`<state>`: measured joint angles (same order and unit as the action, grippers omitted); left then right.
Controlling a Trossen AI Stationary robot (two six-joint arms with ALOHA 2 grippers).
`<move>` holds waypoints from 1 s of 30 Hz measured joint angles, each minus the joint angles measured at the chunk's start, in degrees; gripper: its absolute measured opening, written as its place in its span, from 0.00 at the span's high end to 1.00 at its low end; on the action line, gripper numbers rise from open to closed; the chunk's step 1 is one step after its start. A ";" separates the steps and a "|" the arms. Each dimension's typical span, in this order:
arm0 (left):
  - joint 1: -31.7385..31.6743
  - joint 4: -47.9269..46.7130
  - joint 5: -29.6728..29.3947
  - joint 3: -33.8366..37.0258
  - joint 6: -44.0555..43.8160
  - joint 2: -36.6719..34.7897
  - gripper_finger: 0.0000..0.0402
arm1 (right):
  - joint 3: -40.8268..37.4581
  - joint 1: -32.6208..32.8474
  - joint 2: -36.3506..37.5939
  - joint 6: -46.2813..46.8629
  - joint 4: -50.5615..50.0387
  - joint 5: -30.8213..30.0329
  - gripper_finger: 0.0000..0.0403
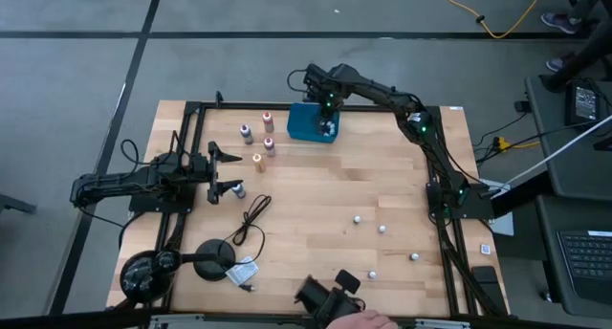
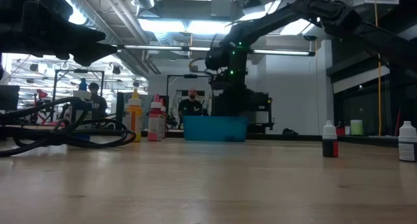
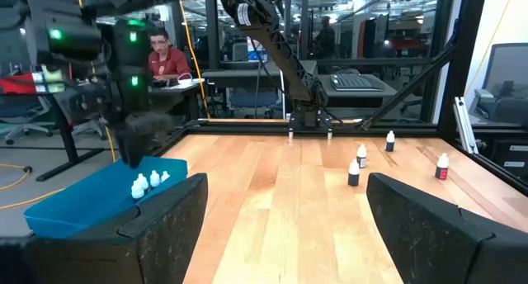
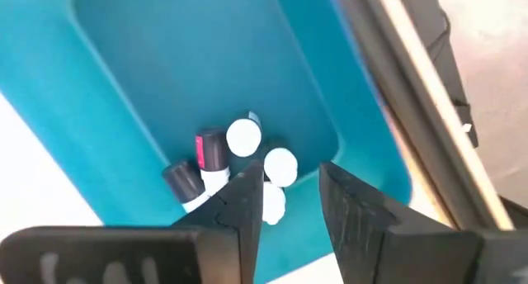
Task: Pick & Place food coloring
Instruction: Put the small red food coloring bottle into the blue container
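Right end effector [image 4: 290,193] — narrowly parted above teal rectangular plastic tray [image 4: 165,78]; risk: snagging small white-capped bottles [image 4: 244,138] below — tipping them.

The table [image 1: 325,243] is pale wood planking with a smooth, faintly satin finish. At its far edge, the teal tray [image 4: 190,78] looks like smooth, slightly glossy plastic. The food coloring bottles [image 4: 239,164] inside carry matt white plastic caps.

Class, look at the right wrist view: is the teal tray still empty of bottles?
No: several small bottles with white caps lie clustered in one corner of the teal tray.
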<state>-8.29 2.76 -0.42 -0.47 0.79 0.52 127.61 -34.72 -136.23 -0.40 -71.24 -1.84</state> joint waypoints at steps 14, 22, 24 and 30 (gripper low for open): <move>0.00 0.00 0.01 -0.01 0.00 -0.01 0.18 | 5.33 7.59 5.00 6.55 -5.16 -1.56 0.42; 0.00 -0.02 -0.01 0.00 -0.01 -0.01 0.18 | 5.37 16.86 8.19 20.93 -13.29 -1.53 0.27; 0.00 -0.02 0.01 -0.01 0.00 0.01 0.18 | 4.73 19.08 8.29 23.49 -16.10 -1.49 0.27; 0.00 -0.01 0.01 -0.01 0.00 0.01 0.18 | -3.72 25.59 10.51 27.91 -16.50 -1.55 0.29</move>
<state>-8.29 2.75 -0.40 -0.49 0.79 0.54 123.89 -9.13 -125.72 27.51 -87.74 -3.39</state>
